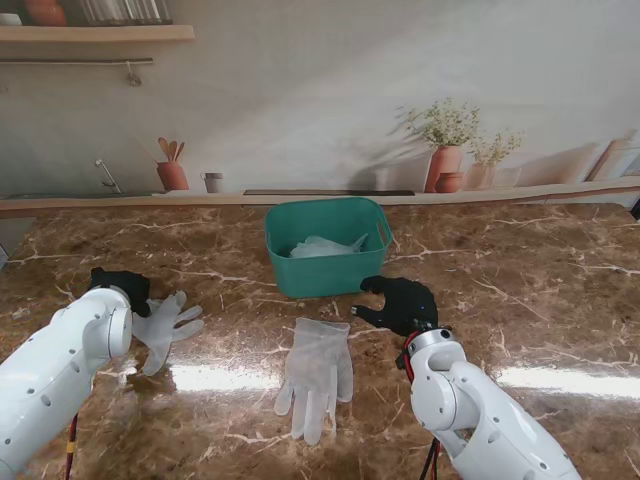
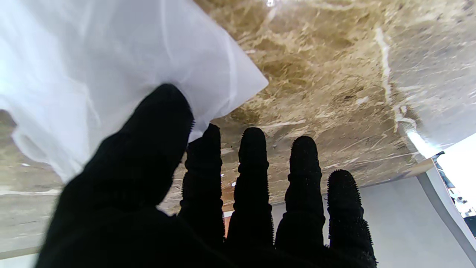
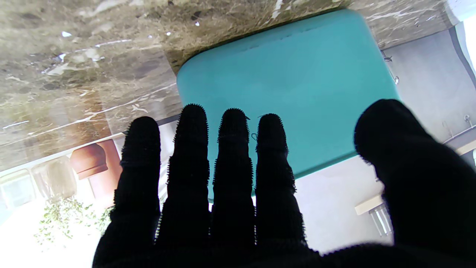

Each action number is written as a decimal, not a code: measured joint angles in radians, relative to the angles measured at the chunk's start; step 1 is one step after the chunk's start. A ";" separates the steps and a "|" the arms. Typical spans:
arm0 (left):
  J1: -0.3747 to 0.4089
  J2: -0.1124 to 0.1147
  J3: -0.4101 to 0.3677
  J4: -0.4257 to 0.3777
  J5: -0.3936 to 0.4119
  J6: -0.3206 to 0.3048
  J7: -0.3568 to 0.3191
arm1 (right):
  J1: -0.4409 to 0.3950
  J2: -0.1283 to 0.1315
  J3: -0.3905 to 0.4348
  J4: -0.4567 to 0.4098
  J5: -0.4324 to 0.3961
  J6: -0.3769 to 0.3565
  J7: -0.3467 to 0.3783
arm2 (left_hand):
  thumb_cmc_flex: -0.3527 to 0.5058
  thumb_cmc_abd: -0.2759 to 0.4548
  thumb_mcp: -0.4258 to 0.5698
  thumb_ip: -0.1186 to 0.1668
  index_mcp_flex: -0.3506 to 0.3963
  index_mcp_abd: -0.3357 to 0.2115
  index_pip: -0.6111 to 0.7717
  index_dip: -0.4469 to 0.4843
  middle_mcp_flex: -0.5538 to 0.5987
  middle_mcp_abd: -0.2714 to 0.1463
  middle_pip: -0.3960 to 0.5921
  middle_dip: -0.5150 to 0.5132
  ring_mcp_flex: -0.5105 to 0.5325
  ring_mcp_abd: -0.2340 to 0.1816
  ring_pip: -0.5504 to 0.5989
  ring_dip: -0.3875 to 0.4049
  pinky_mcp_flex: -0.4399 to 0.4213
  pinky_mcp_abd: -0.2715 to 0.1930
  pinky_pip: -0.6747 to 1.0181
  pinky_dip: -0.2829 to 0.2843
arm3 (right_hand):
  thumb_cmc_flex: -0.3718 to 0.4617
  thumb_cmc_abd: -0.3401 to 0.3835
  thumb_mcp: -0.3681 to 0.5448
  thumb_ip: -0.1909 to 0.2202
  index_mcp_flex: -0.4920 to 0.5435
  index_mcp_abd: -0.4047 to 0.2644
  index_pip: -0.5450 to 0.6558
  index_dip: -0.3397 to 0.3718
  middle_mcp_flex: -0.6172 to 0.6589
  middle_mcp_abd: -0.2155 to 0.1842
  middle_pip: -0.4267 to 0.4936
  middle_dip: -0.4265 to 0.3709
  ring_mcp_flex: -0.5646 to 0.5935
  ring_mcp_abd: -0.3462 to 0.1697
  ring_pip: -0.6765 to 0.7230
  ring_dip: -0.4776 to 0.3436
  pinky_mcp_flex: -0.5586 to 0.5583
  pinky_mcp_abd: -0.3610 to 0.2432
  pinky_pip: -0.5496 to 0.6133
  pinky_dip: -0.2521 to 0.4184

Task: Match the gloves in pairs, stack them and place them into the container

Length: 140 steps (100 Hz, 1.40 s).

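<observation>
A teal container (image 1: 372,262) stands mid-table with pale gloves (image 1: 322,246) inside; its side wall (image 3: 290,78) fills the right wrist view. One translucent white glove (image 1: 318,375) lies flat nearer to me than the container. A second white glove (image 1: 166,326) is at the left, its cuff (image 2: 111,74) close to the thumb and the index finger of my black left hand (image 1: 120,285), whose other fingers (image 2: 253,167) stay straight. My right hand (image 1: 400,303) hovers just right of the container's near corner, open, fingers (image 3: 232,156) spread and holding nothing.
The brown marble table (image 1: 540,300) runs to a wooden ledge (image 1: 520,194) at the back wall. My white forearms (image 1: 60,370) come up from both near corners. Bright light reflections lie on the tabletop near the flat glove.
</observation>
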 measured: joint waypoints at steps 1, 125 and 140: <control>0.000 -0.001 0.000 0.002 -0.002 0.000 0.005 | 0.000 0.000 0.000 0.000 0.000 0.000 0.000 | 0.009 0.000 -0.005 0.000 0.000 -0.004 0.001 0.001 0.000 0.000 -0.002 -0.002 0.000 0.000 0.000 0.000 0.000 0.000 0.000 0.000 | 0.000 0.000 0.001 0.000 0.000 0.000 0.000 0.000 0.000 0.000 0.000 0.000 0.000 0.000 0.000 0.000 0.000 0.000 0.000 0.000; 0.374 -0.079 -0.368 -0.574 -0.589 -0.277 0.135 | -0.073 0.001 0.035 -0.100 -0.004 -0.038 -0.002 | 0.003 0.070 0.000 0.021 0.194 -0.042 -0.182 -0.030 0.140 0.029 -0.060 0.090 0.067 0.028 0.000 -0.037 -0.012 0.045 -0.077 0.052 | -0.012 0.011 0.027 0.000 0.010 0.000 0.013 -0.004 0.049 0.000 0.026 0.004 0.021 0.000 0.025 0.011 0.020 0.001 0.015 0.000; 0.421 -0.079 -0.380 -0.671 -0.664 -0.319 0.103 | -0.109 0.001 0.050 -0.153 -0.004 -0.059 -0.007 | 0.003 0.070 0.000 0.022 0.194 -0.042 -0.185 -0.026 0.140 0.029 -0.072 0.089 0.067 0.028 -0.024 -0.042 -0.013 0.050 -0.115 0.052 | -0.012 0.007 0.014 0.000 0.010 0.000 0.013 -0.011 0.049 0.000 0.025 0.013 0.021 0.000 0.045 0.026 0.021 0.001 0.027 0.000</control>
